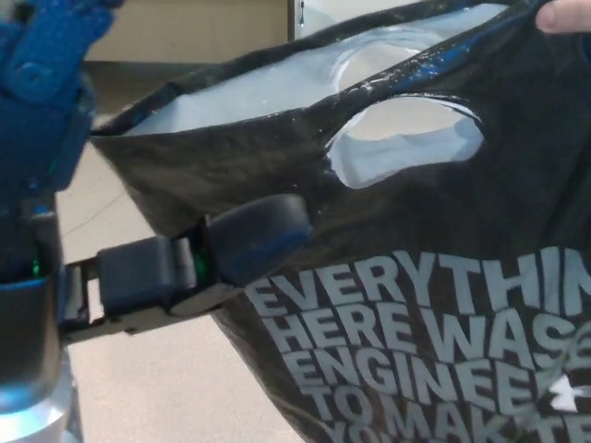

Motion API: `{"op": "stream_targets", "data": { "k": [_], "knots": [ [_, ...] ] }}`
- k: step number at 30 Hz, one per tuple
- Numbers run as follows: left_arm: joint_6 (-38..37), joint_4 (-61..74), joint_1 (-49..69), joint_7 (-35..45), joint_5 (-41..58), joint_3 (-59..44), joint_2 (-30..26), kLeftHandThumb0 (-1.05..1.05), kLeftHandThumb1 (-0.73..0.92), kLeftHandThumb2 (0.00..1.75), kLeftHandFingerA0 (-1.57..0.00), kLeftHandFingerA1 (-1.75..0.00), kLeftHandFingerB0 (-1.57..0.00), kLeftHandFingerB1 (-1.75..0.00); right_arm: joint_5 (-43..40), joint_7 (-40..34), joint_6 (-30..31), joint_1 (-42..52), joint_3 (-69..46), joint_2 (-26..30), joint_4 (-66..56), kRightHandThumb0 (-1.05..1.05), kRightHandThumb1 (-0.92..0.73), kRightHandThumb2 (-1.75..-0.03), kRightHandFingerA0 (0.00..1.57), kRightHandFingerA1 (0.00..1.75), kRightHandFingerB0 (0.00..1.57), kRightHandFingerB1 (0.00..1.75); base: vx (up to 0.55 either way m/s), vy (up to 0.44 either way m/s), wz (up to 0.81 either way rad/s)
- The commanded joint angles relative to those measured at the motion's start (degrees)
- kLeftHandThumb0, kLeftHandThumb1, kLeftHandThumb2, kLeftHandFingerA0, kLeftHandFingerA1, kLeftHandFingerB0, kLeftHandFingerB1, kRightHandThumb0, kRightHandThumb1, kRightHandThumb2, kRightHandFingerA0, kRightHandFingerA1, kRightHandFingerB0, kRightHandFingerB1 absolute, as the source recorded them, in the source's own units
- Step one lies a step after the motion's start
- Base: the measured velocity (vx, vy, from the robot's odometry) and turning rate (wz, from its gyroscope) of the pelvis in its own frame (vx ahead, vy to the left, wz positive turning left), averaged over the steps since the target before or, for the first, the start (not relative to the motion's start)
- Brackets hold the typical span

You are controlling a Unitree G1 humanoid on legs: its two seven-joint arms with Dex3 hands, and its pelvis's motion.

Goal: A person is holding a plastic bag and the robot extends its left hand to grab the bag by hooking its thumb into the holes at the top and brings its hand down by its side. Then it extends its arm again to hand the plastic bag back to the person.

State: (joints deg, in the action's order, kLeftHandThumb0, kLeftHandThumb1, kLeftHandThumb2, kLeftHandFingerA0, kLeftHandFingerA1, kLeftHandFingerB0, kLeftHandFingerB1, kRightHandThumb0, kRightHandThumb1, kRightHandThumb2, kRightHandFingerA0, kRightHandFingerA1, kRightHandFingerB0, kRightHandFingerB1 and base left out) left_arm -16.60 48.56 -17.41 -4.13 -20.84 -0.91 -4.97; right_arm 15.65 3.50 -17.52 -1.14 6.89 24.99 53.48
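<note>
The black plastic bag with pale block lettering (pixel 416 277) fills most of my view, hanging close in front of me with its oval handle hole (pixel 406 138) near the top. A person's fingertip (pixel 563 14) pinches its upper right edge. My left hand (pixel 185 263) comes in from the left, one thick black finger (pixel 254 235) lying against the bag's front below the hole; it grips nothing, fingers loose. My right hand is out of view.
</note>
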Motion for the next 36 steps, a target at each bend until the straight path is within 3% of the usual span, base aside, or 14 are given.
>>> {"op": "stream_targets", "data": {
  "k": [1,2,3,6,7,8,10,14,16,32,33,34,35,36],
  "knots": [
    [5.22,-0.73,-3.49,4.18,-3.74,0.96,-1.77,-0.33,0.35,0.91,0.00,-0.46,0.00,-0.49,-0.14,0.73,0.52,0.20,-0.13,0.79,0.15,-0.43,-0.61,-0.80,0.65,0.56,0.38,0.46,0.00,0.000,0.00],
    [5.50,-0.87,-4.04,4.47,-4.97,0.95,-2.03,-0.33,0.35,0.91,0.00,-0.46,0.00,-0.49,-0.19,0.75,0.49,0.36,-0.16,0.77,0.01,-0.43,-0.61,-0.80,0.65,0.56,0.38,0.46,0.00,0.000,0.00],
    [8.55,-0.59,-5.14,5.95,-7.19,2.47,-1.45,-0.64,0.44,0.73,-0.09,-0.37,-0.06,-0.25,0.00,0.54,-0.24,0.42,-0.03,0.85,0.25,-0.42,-0.61,-0.80,0.63,0.56,0.39,0.47,0.00,0.000,0.00],
    [12.12,-0.65,-6.16,7.91,-7.58,4.97,-0.68,-0.52,0.50,0.57,-0.09,-0.28,-0.09,-0.22,0.34,0.54,-0.67,0.45,0.24,1.08,0.40,-0.43,-0.62,-0.81,0.64,0.57,0.39,0.47,0.00,0.000,0.00],
    [13.22,-0.92,-6.51,9.00,-8.62,5.38,-1.15,-0.57,0.39,0.72,-0.06,-0.32,-0.06,-0.23,0.28,0.60,-0.25,0.60,0.18,1.13,-0.10,-0.43,-0.62,-0.80,0.64,0.57,0.39,0.47,0.00,0.000,0.00],
    [14.01,-1.11,-6.76,9.57,-9.47,5.65,-1.34,-0.54,0.51,0.55,-0.08,-0.28,-0.06,-0.25,0.21,0.70,-0.16,0.68,0.14,1.18,-0.36,-0.43,-0.62,-0.80,0.64,0.57,0.39,0.47,0.00,0.000,0.00],
    [14.56,-3.51,-8.53,9.71,-13.83,6.89,-1.41,-0.62,0.41,0.73,-0.06,-0.31,-0.08,-0.20,0.32,0.61,-0.47,0.42,0.22,1.21,0.12,-0.43,-0.61,-0.80,0.65,0.57,0.39,0.47,0.00,0.000,0.00],
    [16.26,-6.68,-11.20,10.76,-17.94,8.98,-1.57,-0.59,0.50,0.57,-0.07,-0.25,-0.06,-0.22,0.25,0.82,-0.26,0.50,0.22,1.24,-0.03,-0.43,-0.62,-0.80,0.65,0.57,0.38,0.47,0.00,0.000,0.00],
    [18.11,-6.87,-11.88,12.51,-17.83,9.64,-1.62,-0.63,0.41,0.77,-0.05,-0.25,-0.05,-0.21,0.16,0.81,-0.21,0.48,0.12,1.28,-0.16,-0.43,-0.62,-0.80,0.64,0.57,0.39,0.47,0.00,0.000,0.00],
    [22.32,-19.15,-18.23,9.10,-29.53,14.52,1.02,-0.59,0.36,0.71,-0.07,-0.41,-0.06,-0.31,0.08,0.80,-0.03,1.16,-0.05,1.46,-1.43,-0.43,-0.62,-0.80,0.64,0.57,0.39,0.47,0.00,0.000,0.00],
    [22.17,-20.04,-18.78,8.20,-29.96,14.37,1.12,-0.52,0.49,0.55,-0.14,-0.32,-0.11,-0.26,0.04,1.00,0.37,1.30,-0.08,1.52,-1.99,-0.43,-0.62,-0.80,0.63,0.56,0.39,0.47,0.00,0.000,0.00],
    [21.67,-21.41,-19.55,6.55,-31.01,14.22,0.98,-0.31,0.31,0.88,-0.02,-0.49,0.00,-0.48,-0.12,1.17,0.48,1.37,-0.17,1.47,-2.28,-0.43,-0.62,-0.81,0.63,0.56,0.39,0.47,0.00,0.000,0.00],
    [21.32,-22.49,-20.20,5.18,-31.65,14.14,1.00,-0.31,0.33,0.88,-0.02,-0.49,0.00,-0.47,-0.16,1.04,0.43,1.26,-0.21,1.35,-2.02,-0.43,-0.62,-0.80,0.63,0.56,0.39,0.47,0.00,0.000,0.00],
    [20.78,-23.45,-20.66,3.58,-31.97,14.08,1.09,-0.54,0.43,0.67,-0.18,-0.41,-0.13,-0.35,-0.24,1.19,0.51,1.40,-0.27,1.43,-2.29,-0.43,-0.62,-0.80,0.64,0.57,0.39,0.47,0.00,0.000,0.00]
  ]
}}
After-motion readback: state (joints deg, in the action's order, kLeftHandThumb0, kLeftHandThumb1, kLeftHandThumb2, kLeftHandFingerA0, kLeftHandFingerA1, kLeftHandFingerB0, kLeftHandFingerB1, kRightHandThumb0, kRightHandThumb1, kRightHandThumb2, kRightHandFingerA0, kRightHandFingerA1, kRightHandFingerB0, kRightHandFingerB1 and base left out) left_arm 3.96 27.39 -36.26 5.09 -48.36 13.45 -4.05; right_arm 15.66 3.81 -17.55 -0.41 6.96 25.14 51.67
